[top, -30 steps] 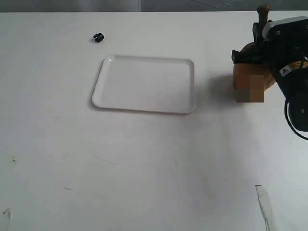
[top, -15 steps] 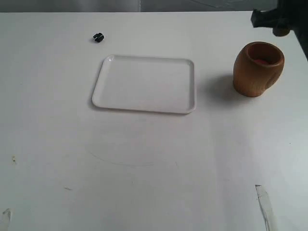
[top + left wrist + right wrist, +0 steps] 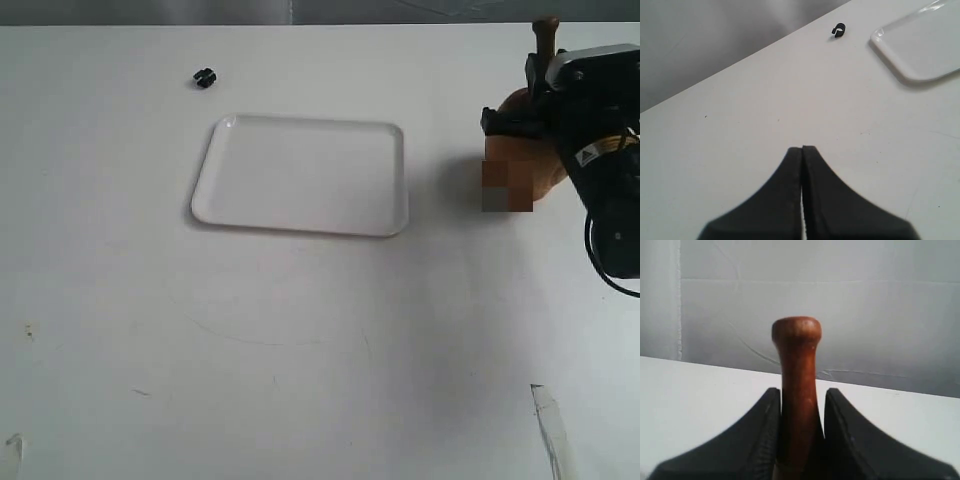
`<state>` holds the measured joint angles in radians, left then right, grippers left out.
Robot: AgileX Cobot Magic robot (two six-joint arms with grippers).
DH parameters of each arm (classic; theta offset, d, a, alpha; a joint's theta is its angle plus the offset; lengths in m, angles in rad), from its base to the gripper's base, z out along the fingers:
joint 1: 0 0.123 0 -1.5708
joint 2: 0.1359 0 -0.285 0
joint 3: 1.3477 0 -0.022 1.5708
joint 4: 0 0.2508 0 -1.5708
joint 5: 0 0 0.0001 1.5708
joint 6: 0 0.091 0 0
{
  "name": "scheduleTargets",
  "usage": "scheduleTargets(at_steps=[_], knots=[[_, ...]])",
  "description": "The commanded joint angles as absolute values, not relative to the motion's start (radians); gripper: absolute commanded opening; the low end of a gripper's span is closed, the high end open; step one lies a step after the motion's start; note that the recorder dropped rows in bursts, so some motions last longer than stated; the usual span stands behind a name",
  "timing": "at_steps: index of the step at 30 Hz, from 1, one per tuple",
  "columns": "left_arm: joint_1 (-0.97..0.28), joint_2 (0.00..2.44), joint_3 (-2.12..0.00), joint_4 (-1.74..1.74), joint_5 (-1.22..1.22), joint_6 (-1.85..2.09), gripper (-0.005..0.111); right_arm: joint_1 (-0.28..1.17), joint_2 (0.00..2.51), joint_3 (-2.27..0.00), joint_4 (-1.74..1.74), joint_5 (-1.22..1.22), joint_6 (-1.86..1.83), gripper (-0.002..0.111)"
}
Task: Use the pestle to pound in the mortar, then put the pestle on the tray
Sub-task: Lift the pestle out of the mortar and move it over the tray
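The brown wooden mortar (image 3: 516, 168) stands on the table right of the white tray (image 3: 300, 175), mostly covered by my right arm. My right gripper (image 3: 540, 85) is over the mortar, shut on the reddish-brown pestle (image 3: 797, 390), which stands upright between the fingers (image 3: 765, 435); its knobbed end (image 3: 546, 25) sticks up above the gripper. The pestle's thick end is hidden. My left gripper (image 3: 802, 148) is shut on nothing above bare table and does not appear in the exterior view. A corner of the tray (image 3: 920, 47) shows in the left wrist view.
A small black clip (image 3: 204, 77) lies on the table beyond the tray's left corner, also visible as the clip (image 3: 839, 31) from the left wrist. A strip of clear tape (image 3: 552, 430) sits near the front right. The table's far edge runs behind the mortar.
Half a second ago the right gripper and pestle were raised almost out of view, leaving the mortar uncovered. They have now come back down over the mortar, as one second ago.
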<state>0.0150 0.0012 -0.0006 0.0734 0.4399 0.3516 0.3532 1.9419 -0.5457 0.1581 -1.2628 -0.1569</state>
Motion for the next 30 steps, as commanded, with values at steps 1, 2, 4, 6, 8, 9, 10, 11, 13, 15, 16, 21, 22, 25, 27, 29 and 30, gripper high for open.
scheduleTargets(at_steps=[1, 2, 4, 6, 8, 9, 10, 11, 13, 15, 16, 21, 22, 25, 27, 29, 30], knots=[[0.007, 0.0, 0.0, 0.066, 0.437, 0.343, 0.0, 0.35, 1.86, -0.55, 0.113, -1.221, -0.135, 0.0], [0.007, 0.0, 0.0, 0.066, 0.437, 0.343, 0.0, 0.35, 1.829, -0.55, 0.098, -1.221, -0.135, 0.0], [0.007, 0.0, 0.0, 0.066, 0.437, 0.343, 0.0, 0.35, 1.771, -0.55, 0.049, -1.221, -0.135, 0.0], [0.007, 0.0, 0.0, 0.066, 0.437, 0.343, 0.0, 0.35, 1.71, -0.55, -0.024, -1.221, -0.129, 0.0], [0.007, 0.0, 0.0, 0.066, 0.437, 0.343, 0.0, 0.35, 1.643, -0.55, -0.146, -1.221, -0.084, 0.0], [0.007, 0.0, 0.0, 0.066, 0.437, 0.343, 0.0, 0.35, 1.61, -0.55, -0.205, -1.217, -0.042, 0.0], [0.007, 0.0, 0.0, 0.066, 0.437, 0.343, 0.0, 0.35, 1.578, -0.55, -0.246, -1.186, 0.0, 0.0], [0.007, 0.0, 0.0, 0.066, 0.437, 0.343, 0.0, 0.35, 1.549, -0.557, -0.291, -1.134, 0.056, 0.0], [0.007, 0.0, 0.0, 0.066, 0.437, 0.343, 0.0, 0.35, 1.505, -0.599, -0.387, -0.93, 0.166, 0.0], [0.007, 0.0, 0.0, 0.066, 0.437, 0.343, 0.0, 0.362, 1.484, -0.684, -0.521, -0.684, 0.31, 0.0], [0.007, 0.0, 0.0, 0.066, 0.437, 0.343, 0.0, 0.372, 1.484, -0.723, -0.591, -0.59, 0.394, 0.0], [0.007, 0.0, 0.0, 0.066, 0.437, 0.343, 0.0, 0.489, 1.539, -0.91, -1.047, -0.257, 0.816, 0.0], [0.007, 0.0, 0.0, 0.066, 0.437, 0.343, 0.0, 0.511, 1.551, -0.928, -1.122, -0.242, 0.889, 0.0], [0.007, 0.0, 0.0, 0.066, 0.437, 0.343, 0.0, 0.576, 1.603, -0.991, -1.388, -0.222, 1.204, 0.0], [0.007, 0.0, 0.0, 0.066, 0.437, 0.343, 0.0, 0.598, 1.65, -1.04, -1.574, -0.231, 1.445, 0.0], [0.007, 0.0, 0.0, 0.066, 0.437, 0.343, 0.0, 0.608, 1.699, -1.094, -1.744, -0.252, 1.633, 0.0], [0.007, 0.0, 0.0, 0.066, 0.437, 0.343, 0.0, 0.608, 1.729, -1.12, -1.744, -0.267, 1.699, 0.0]])
